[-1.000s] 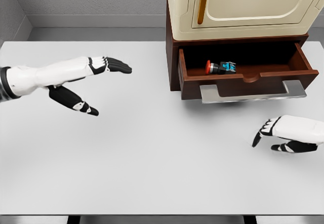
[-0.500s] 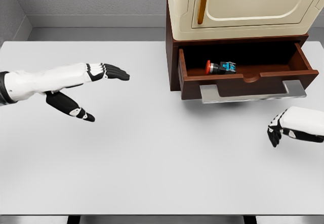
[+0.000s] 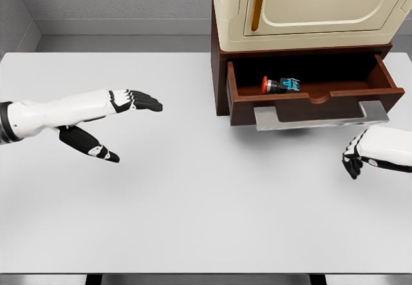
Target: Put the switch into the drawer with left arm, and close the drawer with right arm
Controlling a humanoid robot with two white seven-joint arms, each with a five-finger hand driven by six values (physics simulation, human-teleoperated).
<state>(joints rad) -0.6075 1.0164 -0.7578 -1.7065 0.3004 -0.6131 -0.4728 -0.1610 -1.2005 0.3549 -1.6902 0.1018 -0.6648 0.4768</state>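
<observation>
Spanning the view under both hands, the white table (image 3: 193, 220) carries a brown drawer (image 3: 309, 98) standing open just above the right hand (image 3: 373, 153), whose fingers curl and grip nothing. Far right of the empty, spread left hand (image 3: 109, 114), the switch (image 3: 281, 85) lies inside the drawer.

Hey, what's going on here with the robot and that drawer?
The switch already lies inside the open drawer under the cream cabinet. The left hand hovers over the white table, fingers spread, holding nothing. The right hand sits just below the drawer's silver handle, fingers curled, touching it. The drawer is not yet closed, so pushing it shut looks like the next step.
</observation>
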